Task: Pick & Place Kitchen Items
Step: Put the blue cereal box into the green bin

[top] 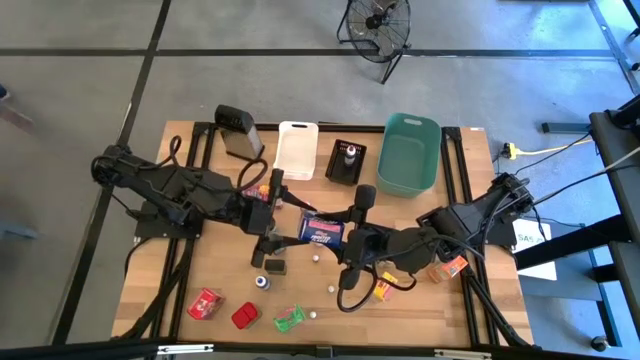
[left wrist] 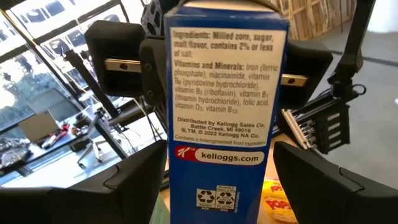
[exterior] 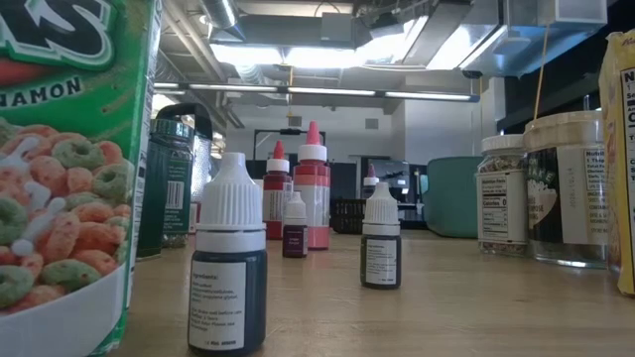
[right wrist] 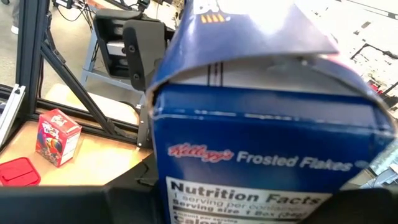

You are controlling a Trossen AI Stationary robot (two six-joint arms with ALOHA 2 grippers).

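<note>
High view, blue cereal box [top: 322, 231] between both end effectors, mid-table.

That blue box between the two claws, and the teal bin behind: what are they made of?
Blue Frosted Flakes box: looks like thin printed cardboard, slightly glossy, with a creased, folded top flap in the right wrist view. Teal bin: probably moulded plastic, with its smooth, uniform colour and rounded rim.

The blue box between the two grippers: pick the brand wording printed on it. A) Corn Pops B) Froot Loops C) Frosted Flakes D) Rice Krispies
C: the right wrist view reads "Kellogg's Frosted Flakes" on the blue box, which sits mid-table between the left gripper and the right gripper.
</note>
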